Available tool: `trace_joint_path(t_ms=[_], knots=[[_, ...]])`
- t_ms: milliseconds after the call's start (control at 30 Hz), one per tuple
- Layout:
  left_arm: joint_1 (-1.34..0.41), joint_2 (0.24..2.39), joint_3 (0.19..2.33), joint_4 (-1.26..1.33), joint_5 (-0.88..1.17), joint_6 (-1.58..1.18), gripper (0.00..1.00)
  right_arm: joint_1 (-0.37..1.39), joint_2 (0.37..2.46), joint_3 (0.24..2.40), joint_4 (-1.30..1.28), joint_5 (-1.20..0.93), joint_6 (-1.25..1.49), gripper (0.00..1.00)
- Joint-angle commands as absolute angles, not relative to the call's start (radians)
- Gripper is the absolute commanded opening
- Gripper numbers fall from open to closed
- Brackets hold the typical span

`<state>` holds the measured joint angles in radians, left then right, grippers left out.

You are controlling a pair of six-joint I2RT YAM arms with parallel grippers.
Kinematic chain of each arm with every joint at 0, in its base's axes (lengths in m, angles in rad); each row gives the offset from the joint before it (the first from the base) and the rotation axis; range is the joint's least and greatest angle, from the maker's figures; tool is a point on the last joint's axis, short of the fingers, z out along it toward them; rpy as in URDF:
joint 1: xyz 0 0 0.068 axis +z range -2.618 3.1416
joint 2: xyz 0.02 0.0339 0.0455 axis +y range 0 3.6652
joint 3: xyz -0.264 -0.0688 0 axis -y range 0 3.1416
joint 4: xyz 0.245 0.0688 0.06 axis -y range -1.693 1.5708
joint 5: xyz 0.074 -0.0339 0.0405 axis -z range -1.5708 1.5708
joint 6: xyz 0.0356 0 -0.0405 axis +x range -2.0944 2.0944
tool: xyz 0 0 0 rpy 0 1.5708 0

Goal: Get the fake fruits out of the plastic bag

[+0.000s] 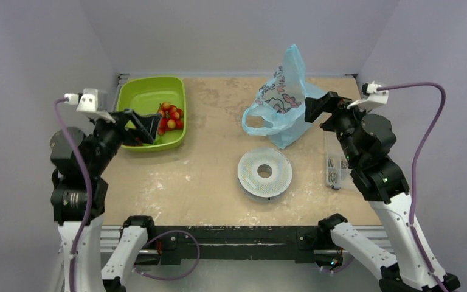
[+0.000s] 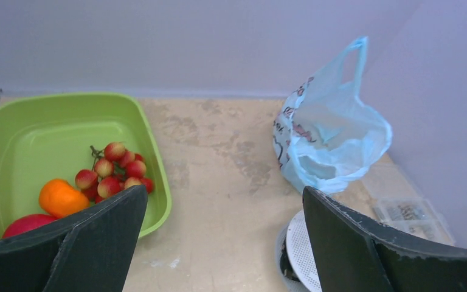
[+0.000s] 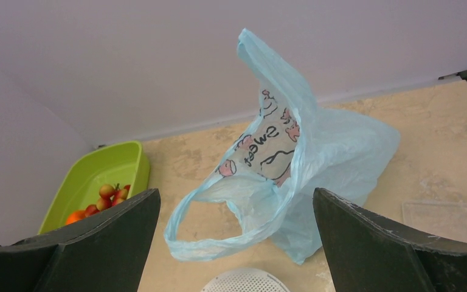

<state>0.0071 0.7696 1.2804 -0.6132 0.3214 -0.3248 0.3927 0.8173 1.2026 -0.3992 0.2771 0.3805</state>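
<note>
Top external view: the bag (image 1: 283, 100) stands on the table (image 1: 213, 170) towards the far right. One handle points up, the other droops in a loop to the left. A white perforated disc (image 1: 265, 172) lies just in front of it, and a clear box (image 1: 334, 167) of small parts sits near the right edge.

The tray (image 1: 143, 97) is at the far left, well apart from the bag. Three fruits lie in its near half: the cluster (image 2: 114, 173) of red balls, an orange piece (image 2: 61, 198) touching it, and a red piece (image 2: 27, 224) just beside the orange one, partly hidden by a finger. Whether any fruit is inside the bag cannot be told.

The left gripper (image 1: 155, 128) hangs over the near left part of the tray, close to the cluster, jaws spread wide and holding nothing. The right gripper (image 3: 236, 193) sits at the bag's right side, facing it, jaws also wide apart and empty. Whether a finger touches the plastic cannot be told.
</note>
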Motion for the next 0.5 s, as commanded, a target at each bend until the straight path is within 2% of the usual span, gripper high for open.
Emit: trace_joint_path(t_ms=[0, 467], knots=[[0.009, 0.640, 1.261, -0.587, 0.355, -0.427, 1.00, 0.397, 0.755, 1.194, -0.366, 0.393, 0.445, 0.99], [0.009, 0.520, 1.252, -0.688, 0.341, -0.434, 1.00, 0.397, 0.617, 1.078, -0.343, 0.447, 0.454, 0.99]])
